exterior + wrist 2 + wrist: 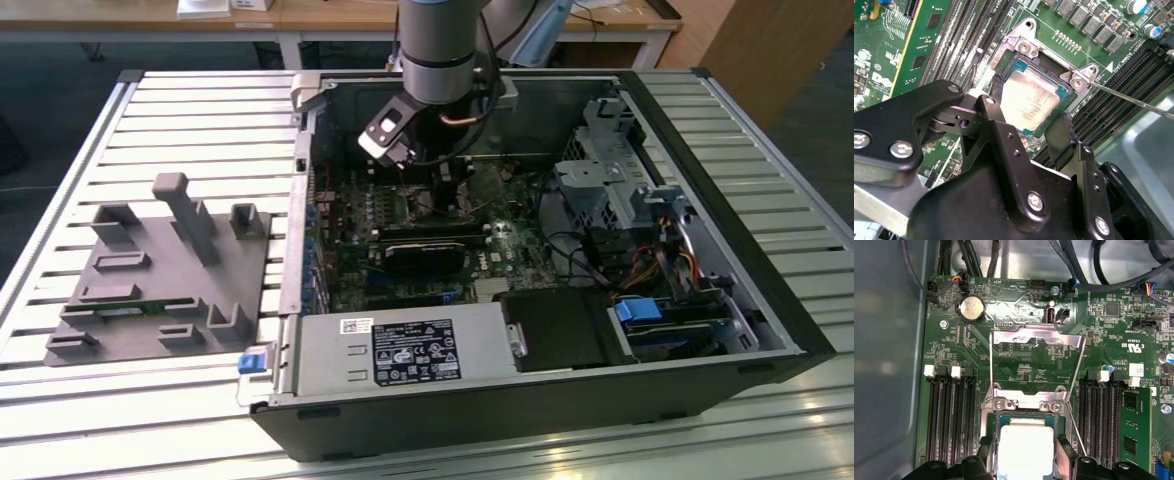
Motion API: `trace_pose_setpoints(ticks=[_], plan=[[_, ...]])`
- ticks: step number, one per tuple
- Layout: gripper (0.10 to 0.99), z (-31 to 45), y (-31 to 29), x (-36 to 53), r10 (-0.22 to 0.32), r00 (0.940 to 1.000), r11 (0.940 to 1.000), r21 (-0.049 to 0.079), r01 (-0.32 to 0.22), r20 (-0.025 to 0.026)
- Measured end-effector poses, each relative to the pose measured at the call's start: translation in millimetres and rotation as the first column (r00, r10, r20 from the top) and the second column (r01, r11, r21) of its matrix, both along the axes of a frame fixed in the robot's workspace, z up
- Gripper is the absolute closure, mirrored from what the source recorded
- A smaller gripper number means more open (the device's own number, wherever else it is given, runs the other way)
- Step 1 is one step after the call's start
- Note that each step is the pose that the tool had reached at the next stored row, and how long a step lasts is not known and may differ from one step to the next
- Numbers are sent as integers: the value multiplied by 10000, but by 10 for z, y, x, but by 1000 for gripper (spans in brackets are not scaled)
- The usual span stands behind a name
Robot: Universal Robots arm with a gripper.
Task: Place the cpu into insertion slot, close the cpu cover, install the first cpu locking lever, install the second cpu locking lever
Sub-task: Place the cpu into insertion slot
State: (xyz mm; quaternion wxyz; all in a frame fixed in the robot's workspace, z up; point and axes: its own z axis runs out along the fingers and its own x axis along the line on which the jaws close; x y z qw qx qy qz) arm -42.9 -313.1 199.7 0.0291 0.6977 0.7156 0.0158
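The open computer case fills the middle of the exterior view, with a green motherboard lying inside. The arm drops into it at the upper centre, its lower end lost among the parts. In both wrist views the gripper has its jaws apart, flanking the chip; contact cannot be made out. The cover stands raised, with thin levers free beside it. The chip sits in the socket.

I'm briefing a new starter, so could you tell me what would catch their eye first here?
The arm reaches into the open computer case, central in the exterior view. In both wrist views, the gripper sits over the pale cpu lying in the insertion slot, the cpu cover swung open.
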Motion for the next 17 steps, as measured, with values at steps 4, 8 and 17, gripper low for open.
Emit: trace_pose_setpoints(ticks=[4,8,17], plan=[[475,15,0,0,-1,10000,10000,1,1,0],[475,28,1,0,-1,10000,10000,2,1,1],[475,60,0,0,-4,10000,10000,0,4,0]])
